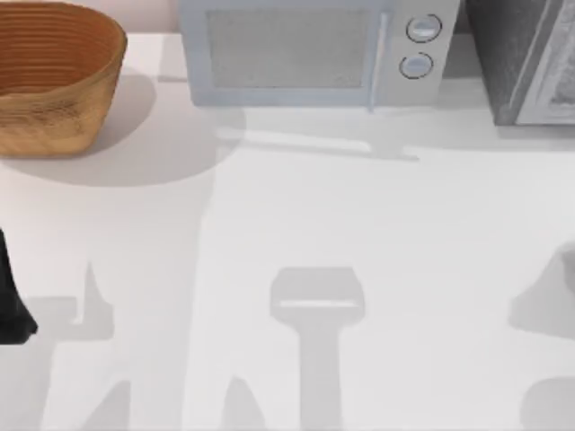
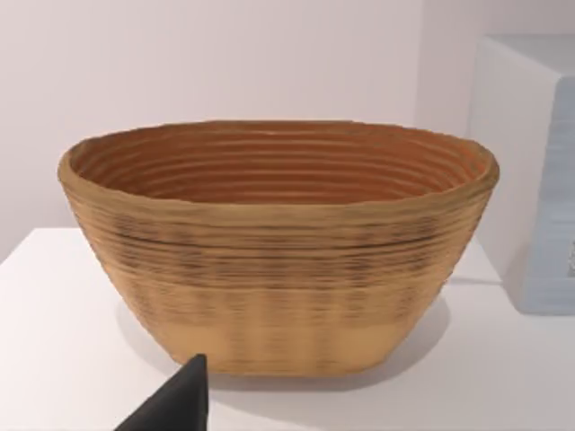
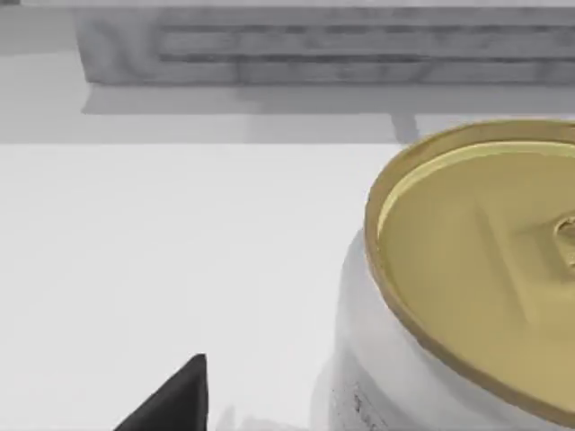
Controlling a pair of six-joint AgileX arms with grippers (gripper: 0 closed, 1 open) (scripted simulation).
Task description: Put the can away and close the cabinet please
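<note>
The can point(image 3: 467, 296) has a white body and a gold lid and stands upright on the white table, close in front of my right gripper point(image 3: 171, 400), of which a black tip shows. A pale sliver at the top view's right edge may be the same can point(image 1: 569, 268). The grey cabinet point(image 1: 517, 63) stands at the back right, with a lighter panel set at an angle across it. In the right wrist view the cabinet point(image 3: 323, 45) lies beyond the can. At the table's left edge a black part of my left gripper point(image 1: 11, 305) shows, and its tip point(image 2: 171, 404) points at the basket.
A woven brown basket point(image 1: 54, 81) sits at the back left and looks empty in the left wrist view point(image 2: 278, 242). A pale microwave point(image 1: 314, 49) stands at the back middle, between basket and cabinet. White tabletop point(image 1: 296, 224) spreads across the middle and front.
</note>
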